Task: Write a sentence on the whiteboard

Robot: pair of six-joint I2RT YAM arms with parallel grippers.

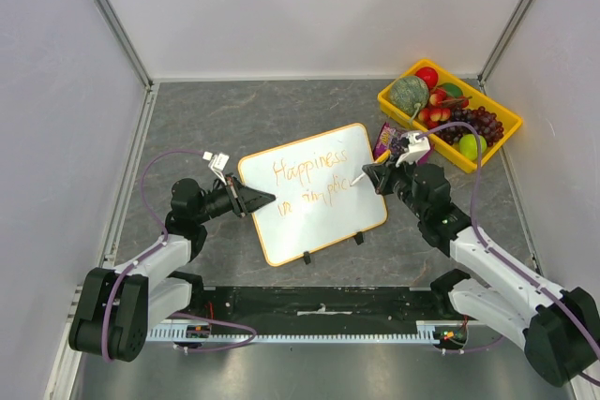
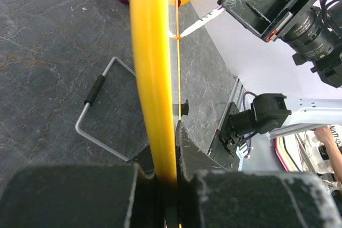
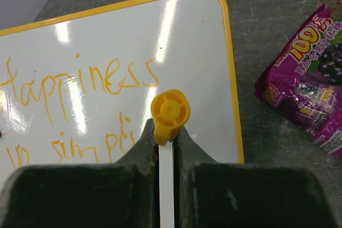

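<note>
Left gripper clamped tight on whiteboard left rim, steadying it; right gripper pinches marker, tip at sentence line 2.

A robot lab cell: white panel walls on aluminium framing enclose a grey tabletop.

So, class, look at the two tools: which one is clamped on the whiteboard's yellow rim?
The left tool, shut on the whiteboard at its left rim. The right tool grips a marker instead, over the white surface.
</note>
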